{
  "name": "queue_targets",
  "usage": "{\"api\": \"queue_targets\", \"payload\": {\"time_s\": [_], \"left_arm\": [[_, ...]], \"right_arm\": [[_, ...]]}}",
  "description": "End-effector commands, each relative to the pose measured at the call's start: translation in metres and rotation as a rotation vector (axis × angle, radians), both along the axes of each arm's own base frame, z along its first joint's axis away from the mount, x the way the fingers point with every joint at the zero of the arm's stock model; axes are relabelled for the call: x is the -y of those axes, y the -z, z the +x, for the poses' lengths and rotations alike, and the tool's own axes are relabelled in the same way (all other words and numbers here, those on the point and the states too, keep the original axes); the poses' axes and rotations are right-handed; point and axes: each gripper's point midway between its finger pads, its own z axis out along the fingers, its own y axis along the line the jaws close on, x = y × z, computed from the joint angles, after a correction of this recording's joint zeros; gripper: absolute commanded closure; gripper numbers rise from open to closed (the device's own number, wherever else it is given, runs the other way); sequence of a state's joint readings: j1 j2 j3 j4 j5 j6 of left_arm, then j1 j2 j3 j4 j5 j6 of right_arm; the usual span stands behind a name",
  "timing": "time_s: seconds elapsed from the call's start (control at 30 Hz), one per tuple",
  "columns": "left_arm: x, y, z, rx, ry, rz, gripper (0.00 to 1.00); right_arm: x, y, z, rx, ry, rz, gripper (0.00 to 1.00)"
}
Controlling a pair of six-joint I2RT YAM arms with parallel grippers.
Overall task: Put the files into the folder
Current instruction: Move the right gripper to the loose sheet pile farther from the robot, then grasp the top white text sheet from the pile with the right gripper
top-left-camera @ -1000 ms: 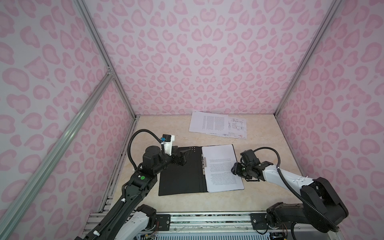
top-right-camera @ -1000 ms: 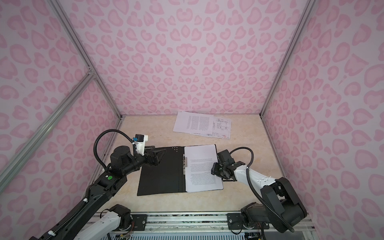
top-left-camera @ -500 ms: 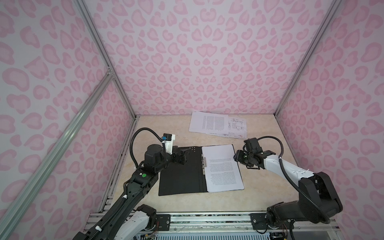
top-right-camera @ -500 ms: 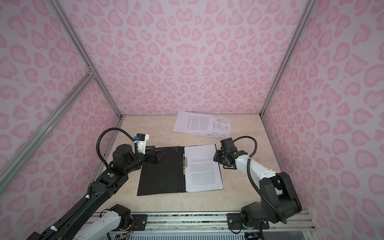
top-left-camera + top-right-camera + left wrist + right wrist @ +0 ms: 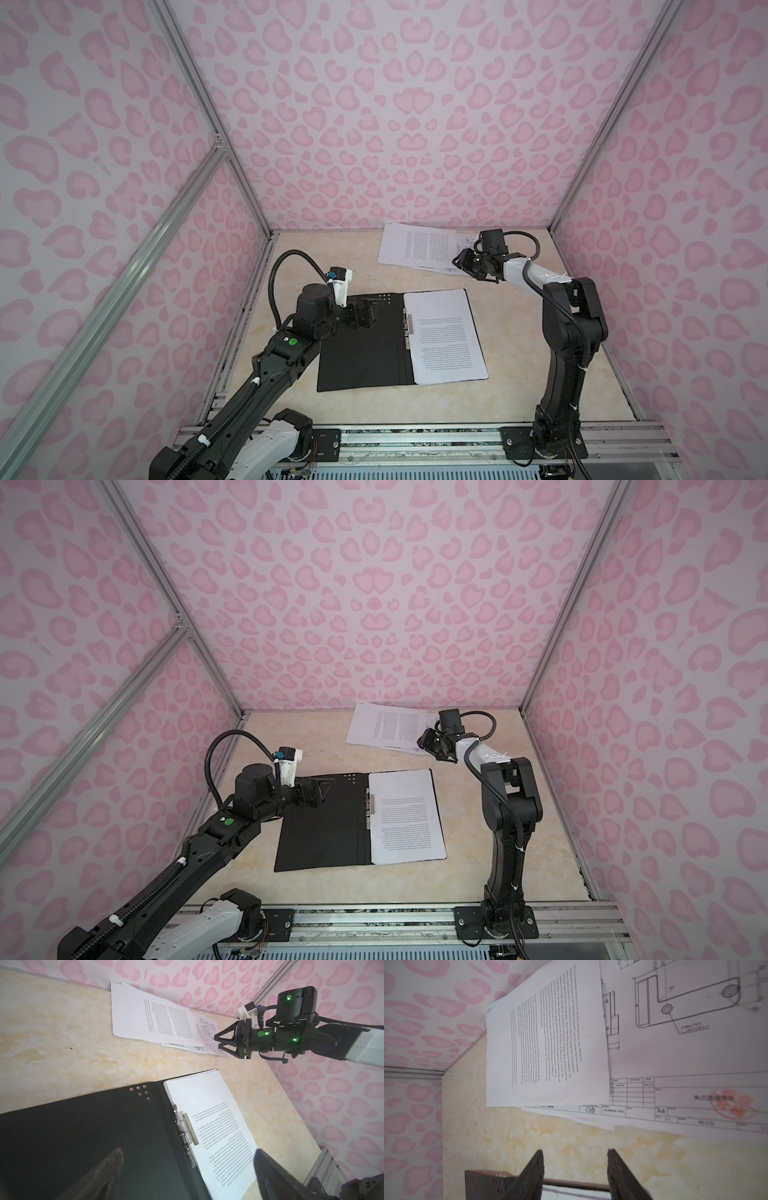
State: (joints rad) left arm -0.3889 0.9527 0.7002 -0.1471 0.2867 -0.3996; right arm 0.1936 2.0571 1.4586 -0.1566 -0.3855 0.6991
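The folder (image 5: 361, 345) (image 5: 324, 825) lies open in both top views, black inside up, with a printed sheet (image 5: 444, 336) on its right half. More files (image 5: 419, 247) (image 5: 386, 727) sit fanned against the back wall. In the right wrist view a text page (image 5: 546, 1043) overlaps a line drawing (image 5: 685, 1043). My left gripper (image 5: 368, 318) (image 5: 188, 1153) hovers open over the folder's left flap, holding nothing. My right gripper (image 5: 461, 264) (image 5: 216, 1040) (image 5: 575, 1153) is open and empty, at the near right corner of the loose files.
Pink patterned walls close in the left, back and right. An aluminium rail (image 5: 415, 432) carries both arm bases along the front edge. The folder's metal spine clip (image 5: 190, 1132) stands up beside the filed sheet.
My right gripper has left the folder's right edge and travelled back to the loose files, its jaws a little narrower. The left arm has hardly moved.
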Motion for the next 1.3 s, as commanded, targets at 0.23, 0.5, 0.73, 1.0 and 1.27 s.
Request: {"api": "queue_targets", "payload": {"time_s": [0.23,0.5,0.73,1.0,1.27], "left_arm": [[-0.006,0.002,-0.005,0.001,-0.023,0.008,0.01],[-0.004,-0.001,-0.007,0.008,-0.006,0.004,0.01],[-0.007,-0.008,-0.011,0.036,-0.009,0.006,0.01],[-0.008,-0.005,-0.011,0.036,-0.007,0.013,0.01],[-0.007,-0.003,-0.01,0.032,-0.004,0.015,0.01]], "right_arm": [[-0.02,0.025,0.024,-0.019,0.132,0.182,0.51],[-0.018,0.04,0.027,-0.053,0.166,0.189,0.54],[-0.015,0.049,0.028,-0.076,0.203,0.194,0.55],[-0.021,0.037,0.043,-0.042,0.223,0.26,0.55],[-0.012,0.045,0.022,-0.061,0.266,0.239,0.52]]}}
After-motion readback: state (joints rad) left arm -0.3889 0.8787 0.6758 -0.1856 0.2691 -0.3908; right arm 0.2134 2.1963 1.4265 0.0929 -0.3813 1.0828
